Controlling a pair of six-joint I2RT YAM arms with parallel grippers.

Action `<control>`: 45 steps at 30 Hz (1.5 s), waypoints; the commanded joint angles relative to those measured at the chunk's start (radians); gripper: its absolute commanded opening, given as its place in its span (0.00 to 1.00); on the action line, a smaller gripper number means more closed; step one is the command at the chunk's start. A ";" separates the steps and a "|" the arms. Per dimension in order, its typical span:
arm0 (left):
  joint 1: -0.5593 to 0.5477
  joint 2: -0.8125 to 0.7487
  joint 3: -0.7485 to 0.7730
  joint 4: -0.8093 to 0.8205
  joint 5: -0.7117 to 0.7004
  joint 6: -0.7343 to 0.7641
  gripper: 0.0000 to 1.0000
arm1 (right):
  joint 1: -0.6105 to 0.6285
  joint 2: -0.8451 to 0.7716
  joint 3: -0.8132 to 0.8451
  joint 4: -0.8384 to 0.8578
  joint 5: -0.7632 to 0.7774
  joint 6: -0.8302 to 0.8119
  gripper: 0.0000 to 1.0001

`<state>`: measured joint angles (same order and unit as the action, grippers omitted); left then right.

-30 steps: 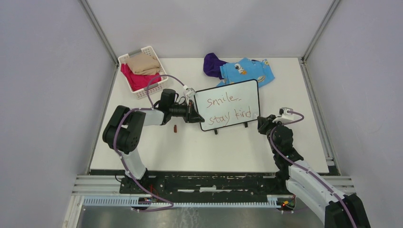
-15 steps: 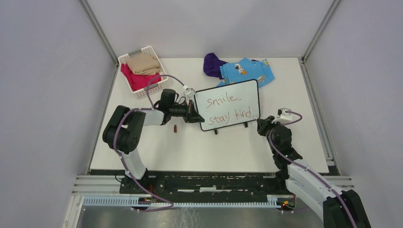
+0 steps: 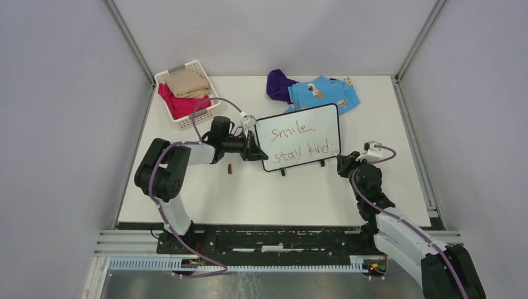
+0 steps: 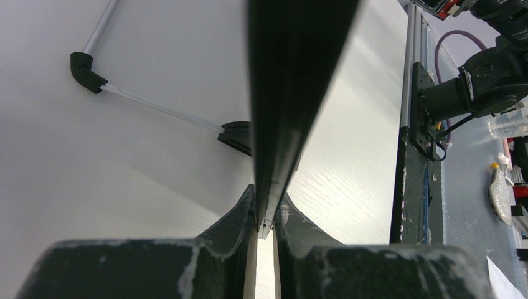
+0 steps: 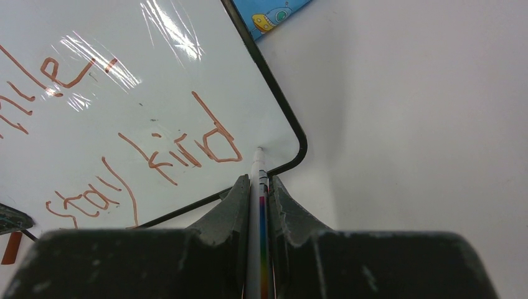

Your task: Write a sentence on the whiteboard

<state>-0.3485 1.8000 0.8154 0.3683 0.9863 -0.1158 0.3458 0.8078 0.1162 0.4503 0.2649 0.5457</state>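
Whiteboard (image 3: 327, 126) stood mid-table, showing the sentence (image 3: 302, 151). Your left gripper (image 3: 253, 149) pinched its left edge; your right gripper (image 5: 258, 187) clamped a marker (image 5: 257, 163) near its lower right corner.

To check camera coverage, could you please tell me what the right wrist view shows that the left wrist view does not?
Only right wrist: the sentence in reddish-brown and a marker shut in the right gripper, tip near the whiteboard's corner. Only left wrist: the left gripper shut on the whiteboard's black edge, seen end-on, plus one foot. Both: the whiteboard and white table.
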 commanded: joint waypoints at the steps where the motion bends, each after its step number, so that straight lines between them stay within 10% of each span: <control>1: 0.004 0.028 0.006 -0.071 -0.144 0.054 0.02 | -0.006 0.005 -0.005 0.056 -0.008 0.006 0.00; 45: -0.024 -0.027 0.047 -0.209 -0.199 0.149 0.02 | -0.006 -0.367 0.131 -0.353 -0.071 -0.115 0.00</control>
<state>-0.3561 1.7920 0.8383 0.3126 0.9569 -0.0975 0.3378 0.4671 0.1844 0.1497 0.2012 0.4740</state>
